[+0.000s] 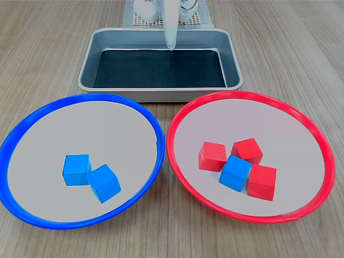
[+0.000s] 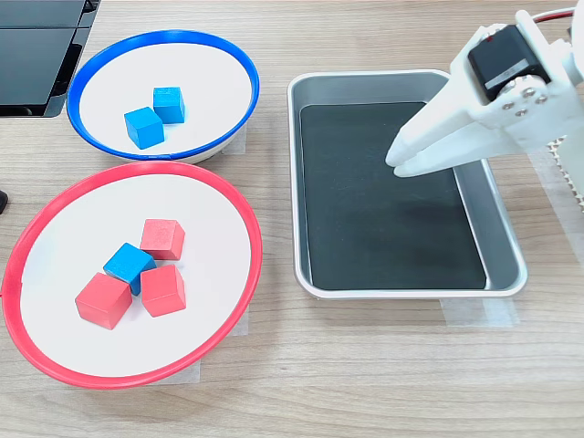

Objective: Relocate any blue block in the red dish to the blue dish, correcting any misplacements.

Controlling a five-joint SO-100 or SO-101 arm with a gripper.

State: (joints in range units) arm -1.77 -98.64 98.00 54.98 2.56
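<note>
Blue block (image 1: 235, 172) among three red cubes (image 1: 212, 156) in red dish (image 1: 177, 156).

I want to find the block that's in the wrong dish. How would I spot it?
Find the red dish, beside the blue dish. Four blocks huddle inside it. The blue block is the only blue one there, squeezed among three red blocks.

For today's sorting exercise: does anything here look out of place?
Yes. One blue block sits in the red dish among three red blocks; the other blue blocks are in the blue dish.
</note>
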